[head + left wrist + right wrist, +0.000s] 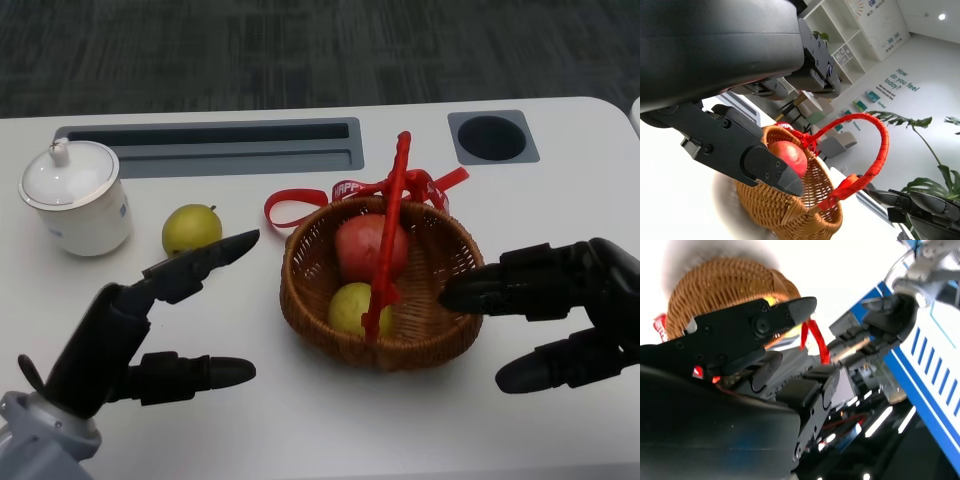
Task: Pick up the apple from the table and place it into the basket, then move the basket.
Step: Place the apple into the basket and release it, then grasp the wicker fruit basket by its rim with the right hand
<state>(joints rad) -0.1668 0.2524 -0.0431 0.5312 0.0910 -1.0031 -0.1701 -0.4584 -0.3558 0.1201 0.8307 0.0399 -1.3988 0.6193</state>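
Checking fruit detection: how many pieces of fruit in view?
3. A red apple and a yellow-green fruit lie in the wicker basket; another yellow-green fruit sits on the table beside the white lidded cup. More could hide under the two in the basket.

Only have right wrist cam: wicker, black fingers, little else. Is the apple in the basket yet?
Observer: Yes. Head view shows a red apple inside the basket, next to a yellow-green fruit.
Operator: Anything left on the table?
Observer: A loose fruit sits left of the basket, beside a white lidded cup.
Operator: Left hand?
Observer: The left hand holds nothing, fingers apart, left of the basket.
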